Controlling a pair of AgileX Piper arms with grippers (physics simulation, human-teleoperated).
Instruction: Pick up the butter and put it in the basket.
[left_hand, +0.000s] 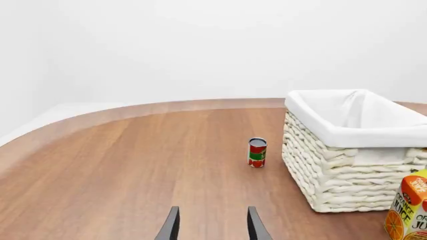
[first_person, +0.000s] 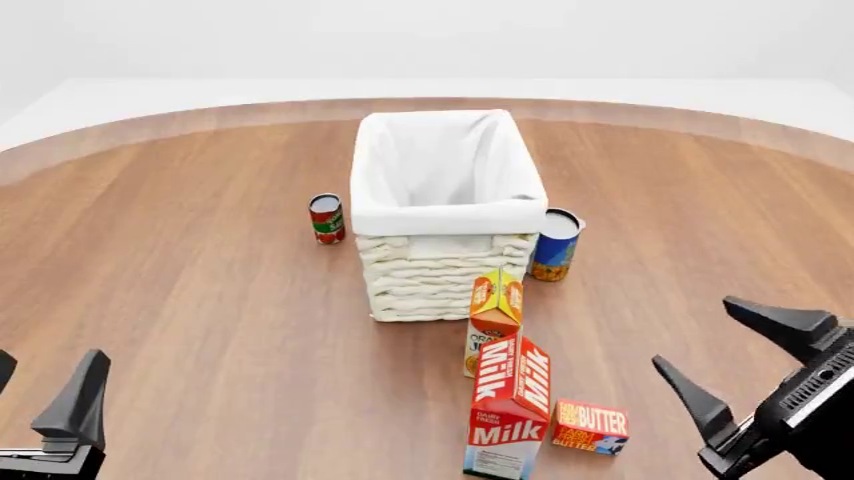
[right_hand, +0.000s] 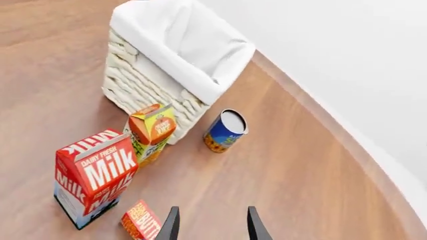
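The butter (first_person: 590, 427) is a small flat red-orange box lying on the table just right of the milk carton, near the front. It also shows in the right wrist view (right_hand: 140, 220), close beside my right fingertips. The basket (first_person: 441, 255) is a large cream wicker box with white lining at the table's middle; it shows in the left wrist view (left_hand: 340, 175) and the right wrist view (right_hand: 143, 82). My right gripper (first_person: 727, 365) is open and empty, right of the butter. My left gripper (first_person: 47, 395) is open and empty at the front left.
A red Milk carton (first_person: 510, 408) and an orange juice carton (first_person: 493, 318) stand in front of the basket. A blue can (first_person: 554, 244) stands right of the basket, a red-green can (first_person: 326, 218) left of it. The round wooden table's edge (first_person: 120, 125) curves behind.
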